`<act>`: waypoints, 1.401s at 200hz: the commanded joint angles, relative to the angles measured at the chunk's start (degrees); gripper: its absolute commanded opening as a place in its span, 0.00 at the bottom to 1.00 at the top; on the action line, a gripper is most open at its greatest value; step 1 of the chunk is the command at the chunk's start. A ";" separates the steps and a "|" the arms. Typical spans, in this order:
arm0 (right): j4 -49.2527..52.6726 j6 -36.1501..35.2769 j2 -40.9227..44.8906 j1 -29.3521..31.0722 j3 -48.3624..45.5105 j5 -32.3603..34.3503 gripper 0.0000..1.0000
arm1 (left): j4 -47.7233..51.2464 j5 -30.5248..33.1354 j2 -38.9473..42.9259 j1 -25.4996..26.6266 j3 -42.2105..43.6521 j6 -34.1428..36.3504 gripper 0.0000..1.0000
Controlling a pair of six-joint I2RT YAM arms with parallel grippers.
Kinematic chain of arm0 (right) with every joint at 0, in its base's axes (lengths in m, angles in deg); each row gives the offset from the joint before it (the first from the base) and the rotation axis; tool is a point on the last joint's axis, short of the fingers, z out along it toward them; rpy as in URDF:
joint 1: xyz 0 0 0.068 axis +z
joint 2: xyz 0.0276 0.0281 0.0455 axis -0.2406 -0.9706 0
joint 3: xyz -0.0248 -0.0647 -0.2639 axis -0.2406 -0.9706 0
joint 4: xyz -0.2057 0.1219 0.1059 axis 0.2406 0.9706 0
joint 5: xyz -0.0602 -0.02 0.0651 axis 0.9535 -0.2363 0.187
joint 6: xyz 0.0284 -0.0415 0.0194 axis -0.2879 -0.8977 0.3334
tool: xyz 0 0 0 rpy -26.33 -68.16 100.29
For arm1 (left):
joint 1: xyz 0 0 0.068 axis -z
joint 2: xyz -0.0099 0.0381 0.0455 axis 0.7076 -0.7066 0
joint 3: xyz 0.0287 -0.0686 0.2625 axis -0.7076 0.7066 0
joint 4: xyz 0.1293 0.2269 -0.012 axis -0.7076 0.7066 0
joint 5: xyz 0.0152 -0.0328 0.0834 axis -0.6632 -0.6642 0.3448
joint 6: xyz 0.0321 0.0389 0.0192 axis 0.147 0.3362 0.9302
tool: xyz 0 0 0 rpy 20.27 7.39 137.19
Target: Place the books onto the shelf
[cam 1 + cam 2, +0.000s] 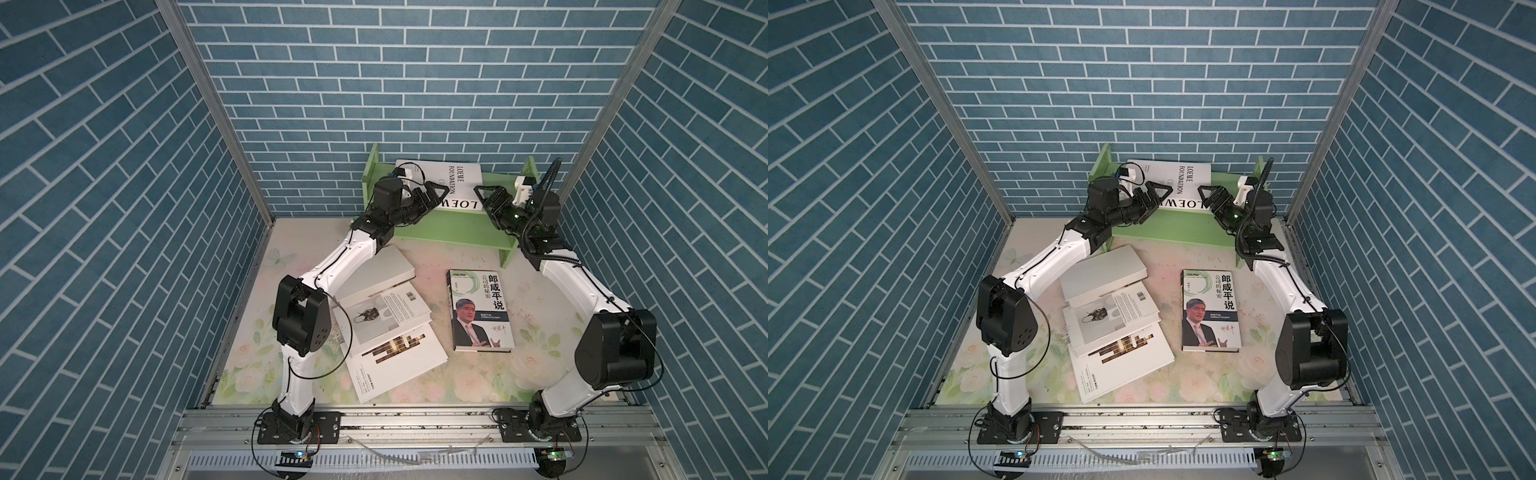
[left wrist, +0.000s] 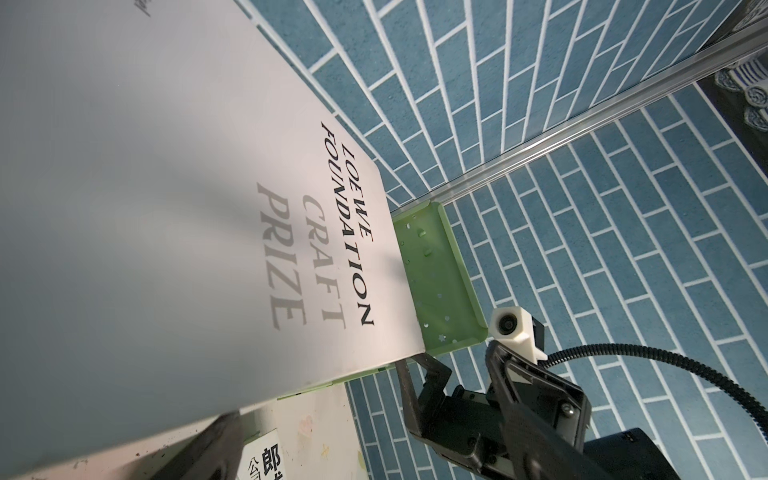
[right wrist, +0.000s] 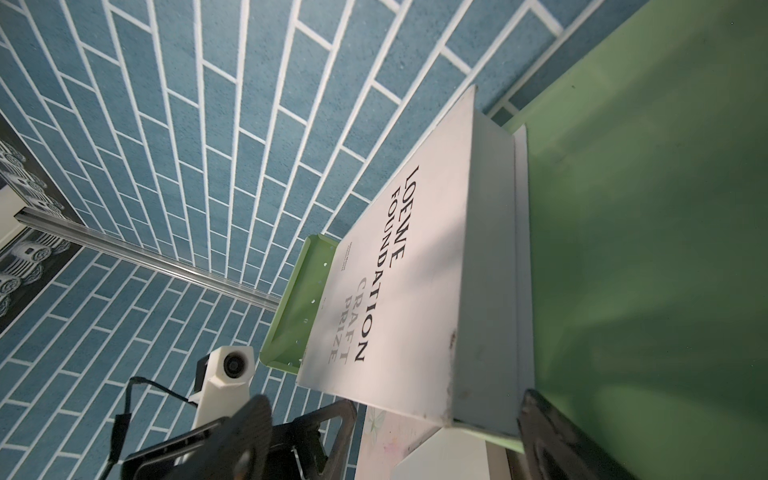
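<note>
LOEWE book [image 1: 440,178] lies on green shelf [image 1: 457,232], upper tier, far centre, long axis left-right. Left gripper [image 1: 438,197] and right gripper [image 1: 481,198] flank its ends, jaws spread, apparently empty. Portrait book [image 1: 480,311] waits on table nearer right gripper; three-book pile [image 1: 386,320] nearer left gripper.

LOEWE book [image 1: 446,176] on the shelf [image 1: 449,232], lying flat, left gripper [image 1: 438,196] and right gripper [image 1: 482,196] over the shelf on either side of it, portrait book [image 1: 480,309] flat on the table [image 1: 436,257] before the shelf, three overlapping books [image 1: 386,320] before the shelf's left end.
</note>
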 commanded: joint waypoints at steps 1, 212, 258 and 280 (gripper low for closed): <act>-0.01 -2.34 1.43 0.19 0.73 0.07 0.93 | -0.56 0.26 -0.43 -0.58 -1.68 1.41 1.00; 0.49 -2.95 1.42 0.17 1.60 0.86 0.93 | -2.56 1.43 4.53 -1.74 5.39 3.33 1.00; 2.24 -5.12 0.82 0.11 3.60 -0.99 0.93 | -3.54 1.57 6.26 -1.69 7.52 3.27 1.00; 6.76 -9.42 0.90 0.17 5.62 -1.03 0.93 | -4.45 1.29 9.32 -1.72 10.36 4.12 1.00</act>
